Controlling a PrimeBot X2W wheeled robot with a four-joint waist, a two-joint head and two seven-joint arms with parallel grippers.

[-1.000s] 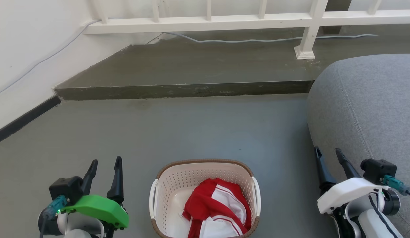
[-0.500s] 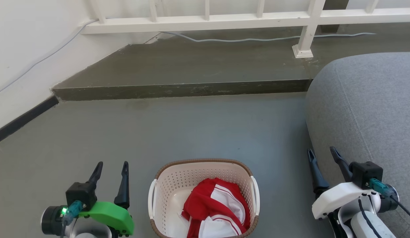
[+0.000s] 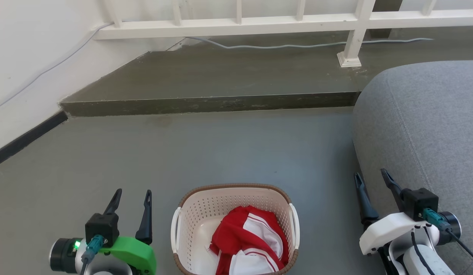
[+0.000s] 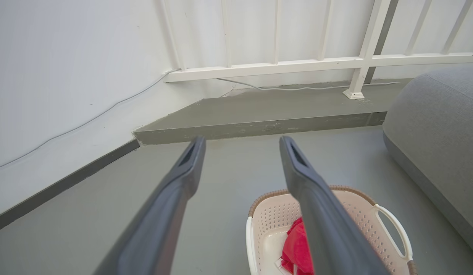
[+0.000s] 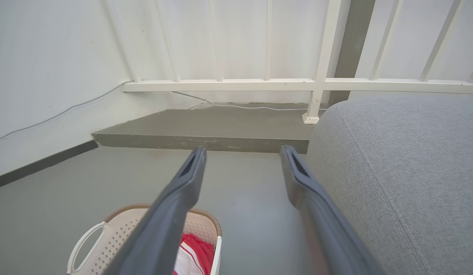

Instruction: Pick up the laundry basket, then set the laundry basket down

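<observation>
While left gripper (image 3: 133,191) and right gripper (image 3: 370,173) gape empty, the laundry basket (image 3: 228,202) stands upright, handles (image 3: 175,229) sideways.

I see grey floor (image 3: 236,145) running to 1 raised step (image 3: 221,72) at the far side, a white railing (image 3: 259,25) and a pale cable (image 3: 282,47) on it, and a grey cushion (image 3: 423,122) at right.

Laundry basket (image 3: 228,202) at 6 o'clock: smooth cream perforated plastic, brown woven-look rim; garment (image 3: 236,236) inside: soft red-and-white cloth; floor (image 3: 221,152): matt grey, smooth; cushion (image 3: 431,122) at 3 o'clock: grey woven fabric, stitched seam; railing (image 3: 267,23) at 12 o'clock: white-painted.
</observation>
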